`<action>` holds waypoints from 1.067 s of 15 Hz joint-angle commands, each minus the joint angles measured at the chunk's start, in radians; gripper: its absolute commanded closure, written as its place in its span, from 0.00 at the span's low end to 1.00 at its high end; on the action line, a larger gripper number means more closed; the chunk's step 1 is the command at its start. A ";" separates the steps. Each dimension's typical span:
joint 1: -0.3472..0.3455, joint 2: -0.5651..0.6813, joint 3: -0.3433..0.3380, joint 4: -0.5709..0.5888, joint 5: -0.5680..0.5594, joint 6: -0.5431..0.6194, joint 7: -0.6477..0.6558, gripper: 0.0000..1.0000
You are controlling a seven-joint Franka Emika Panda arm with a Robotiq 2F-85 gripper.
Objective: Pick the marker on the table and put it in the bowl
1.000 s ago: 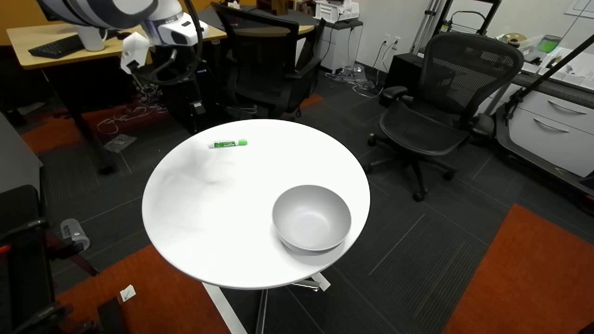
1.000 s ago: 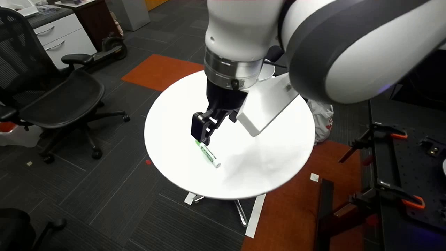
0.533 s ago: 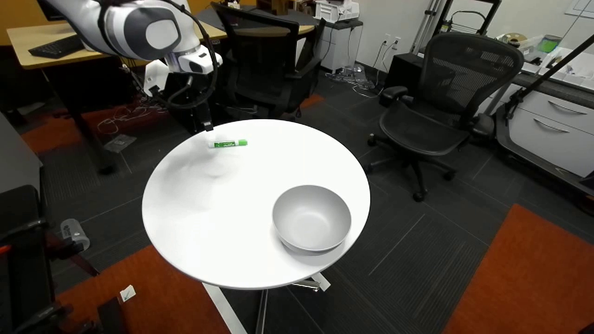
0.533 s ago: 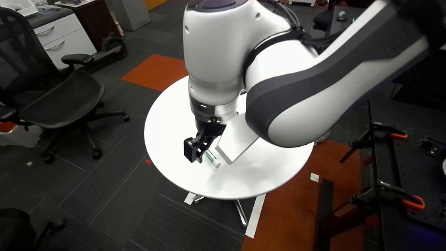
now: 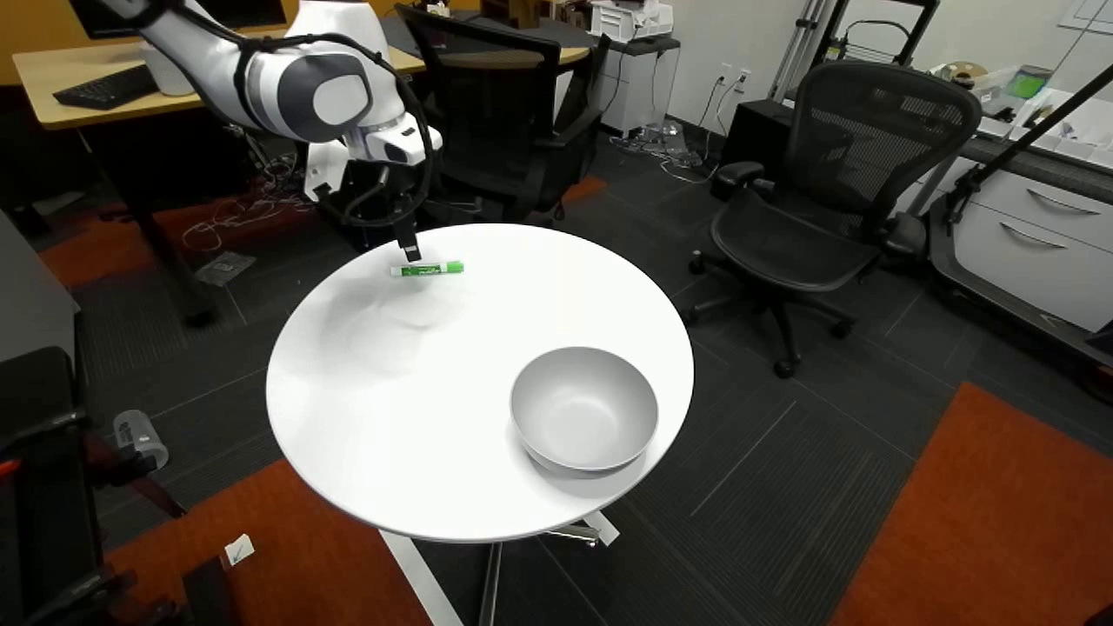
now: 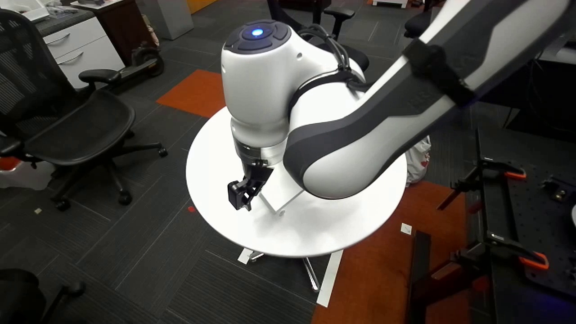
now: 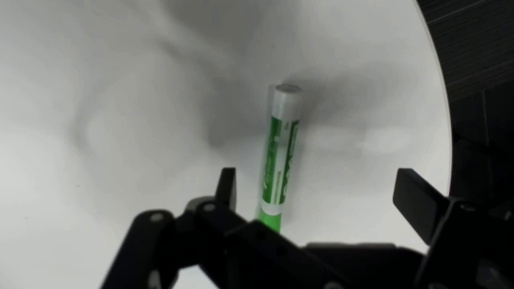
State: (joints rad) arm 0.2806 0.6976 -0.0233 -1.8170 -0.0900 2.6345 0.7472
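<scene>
The green marker (image 5: 429, 269) with its pale section lies on the white round table (image 5: 383, 443) near the table's edge. In the wrist view the marker (image 7: 281, 156) lies between the fingers, closer to the left one, its green cap end partly hidden by the gripper. In an exterior view the arm hides most of it, and only its pale end (image 6: 282, 213) shows. My gripper (image 7: 317, 180) is open and empty, over the marker. The gripper also shows in both exterior views (image 5: 411, 252) (image 6: 241, 198). The grey bowl (image 5: 584, 409) stands empty across the table; elsewhere it is hidden or out of view.
A black mesh chair (image 5: 809, 200) stands beside the table. Another dark chair (image 5: 496, 113) and a wooden desk (image 5: 65, 78) stand behind it. A black bench with orange-tipped clamps (image 6: 531, 180) is on the far side. The table's edge (image 7: 443, 92) runs close to the marker.
The arm has come down and moved over the table towards the marker, so the gripper is now above it. The marker and bowl have not moved.
</scene>
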 commanded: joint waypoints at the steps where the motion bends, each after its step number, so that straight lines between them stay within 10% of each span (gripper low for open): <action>1: 0.001 0.044 -0.013 0.064 0.046 -0.017 -0.019 0.00; 10: 0.014 0.110 -0.027 0.121 0.071 -0.023 -0.003 0.00; 11: 0.019 0.116 -0.036 0.123 0.068 -0.020 0.006 0.25; 16: 0.014 0.132 -0.047 0.135 0.074 -0.019 0.004 0.57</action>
State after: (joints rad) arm 0.2831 0.8145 -0.0545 -1.7115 -0.0449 2.6339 0.7484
